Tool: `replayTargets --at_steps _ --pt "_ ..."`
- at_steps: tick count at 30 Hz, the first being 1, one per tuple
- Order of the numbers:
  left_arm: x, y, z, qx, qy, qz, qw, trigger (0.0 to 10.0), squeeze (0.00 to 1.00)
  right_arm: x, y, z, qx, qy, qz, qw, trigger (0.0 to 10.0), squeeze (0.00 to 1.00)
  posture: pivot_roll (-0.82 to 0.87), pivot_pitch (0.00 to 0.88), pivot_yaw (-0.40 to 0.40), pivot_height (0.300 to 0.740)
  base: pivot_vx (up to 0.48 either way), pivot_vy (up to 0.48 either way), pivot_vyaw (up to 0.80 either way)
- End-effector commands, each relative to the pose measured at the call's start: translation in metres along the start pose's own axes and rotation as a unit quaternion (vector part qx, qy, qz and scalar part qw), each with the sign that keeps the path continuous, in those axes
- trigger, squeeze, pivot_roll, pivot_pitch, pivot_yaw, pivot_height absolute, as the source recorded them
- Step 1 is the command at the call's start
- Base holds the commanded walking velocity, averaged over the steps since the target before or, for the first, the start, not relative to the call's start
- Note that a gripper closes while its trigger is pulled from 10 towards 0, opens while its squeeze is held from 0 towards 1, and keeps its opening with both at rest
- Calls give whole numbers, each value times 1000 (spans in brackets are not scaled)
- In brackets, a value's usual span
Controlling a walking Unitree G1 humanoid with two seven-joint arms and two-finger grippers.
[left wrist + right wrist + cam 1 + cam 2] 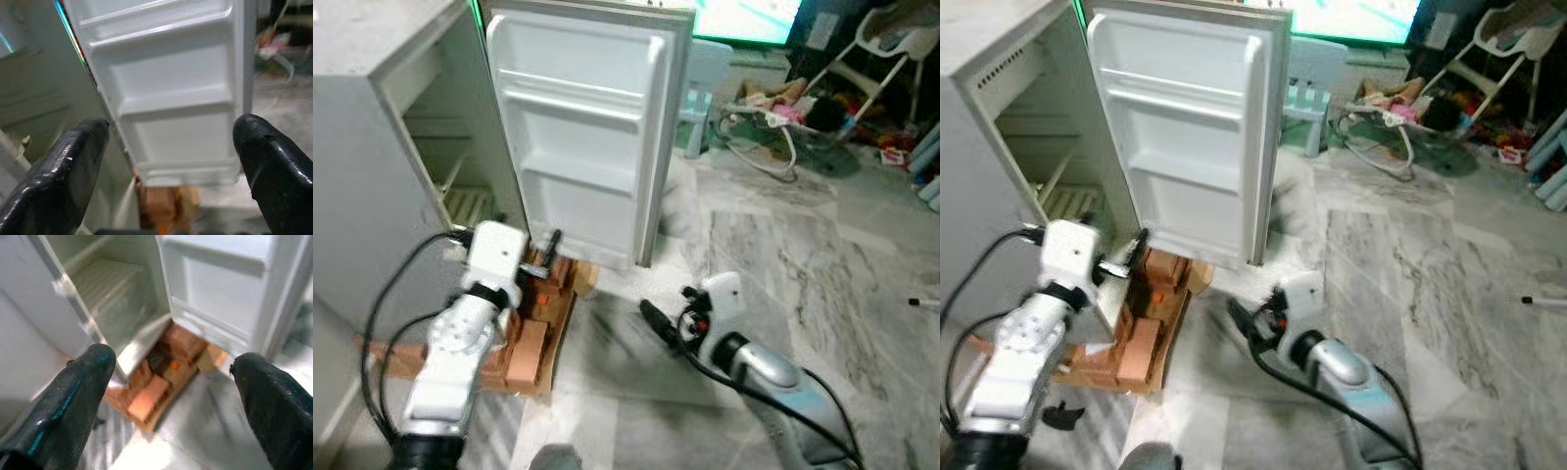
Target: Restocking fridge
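A small grey fridge [372, 186] stands at the left on a low platform of bricks [533, 338] and cardboard, its door [587, 137] swung fully open so that the white inner liner with its moulded door shelves faces the camera. The fridge interior [445, 147] shows a pale shelf and a ribbed floor panel, with no items discernible inside.

The left end effector [171, 142] is raised in front of the lower edge of the door, just beside the bricks; its two black fingers [73, 166] are spread wide apart and hold nothing. The right end effector [171, 377] hovers low over the marbled floor [803, 274], to the right of the platform and pointing toward the fridge; its fingers [274, 406] are likewise spread apart and hold nothing.

Toys and a folding chair [881, 49] lie at the far right.
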State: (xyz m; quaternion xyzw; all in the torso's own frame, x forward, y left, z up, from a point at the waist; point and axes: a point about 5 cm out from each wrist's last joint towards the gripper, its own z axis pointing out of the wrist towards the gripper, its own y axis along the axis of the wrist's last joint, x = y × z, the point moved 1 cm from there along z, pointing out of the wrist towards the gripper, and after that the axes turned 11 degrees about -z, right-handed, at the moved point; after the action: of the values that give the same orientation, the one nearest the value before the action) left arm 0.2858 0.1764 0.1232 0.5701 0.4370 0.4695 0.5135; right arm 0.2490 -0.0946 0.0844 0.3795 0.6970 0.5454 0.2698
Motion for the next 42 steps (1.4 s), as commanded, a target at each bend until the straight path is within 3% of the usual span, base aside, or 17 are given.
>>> replayTargets --at_steps 1,6,12,23,29,33,42 --pt "-13 10 5 -15 -17 0 1000 10000 0 -14 -2 -6 3 -36 -6 999 10000 0 187 18 -40 740 469 0 0" --pt "-19 18 -4 -20 -26 0 999 10000 0 -20 6 -2 -17 -63 -11 998 10000 0 190 30 -29 740 469 0 0" --pt "-27 4 -8 -2 -37 -19 999 10000 0 -20 9 3 -19 -71 -13 997 10000 0 158 33 -53 740 471 0 -491" --pt "-44 -4 9 -1 -70 -32 997 10000 0 -22 9 12 -26 -82 -9 996 10000 0 133 3 -80 740 479 0 -73" --pt "-44 -1 17 -9 -65 -34 997 10000 0 -24 10 13 -28 -82 -12 996 10000 0 132 0 -80 740 480 0 0" --pt "-35 1 30 -15 -24 -23 999 10000 0 -26 11 13 -31 -83 -15 996 10000 0 128 0 -80 740 480 0 0" --pt "-45 16 56 -37 -47 -14 998 10000 0 -25 11 14 -31 -82 -18 996 10000 0 118 0 -76 740 480 0 0"
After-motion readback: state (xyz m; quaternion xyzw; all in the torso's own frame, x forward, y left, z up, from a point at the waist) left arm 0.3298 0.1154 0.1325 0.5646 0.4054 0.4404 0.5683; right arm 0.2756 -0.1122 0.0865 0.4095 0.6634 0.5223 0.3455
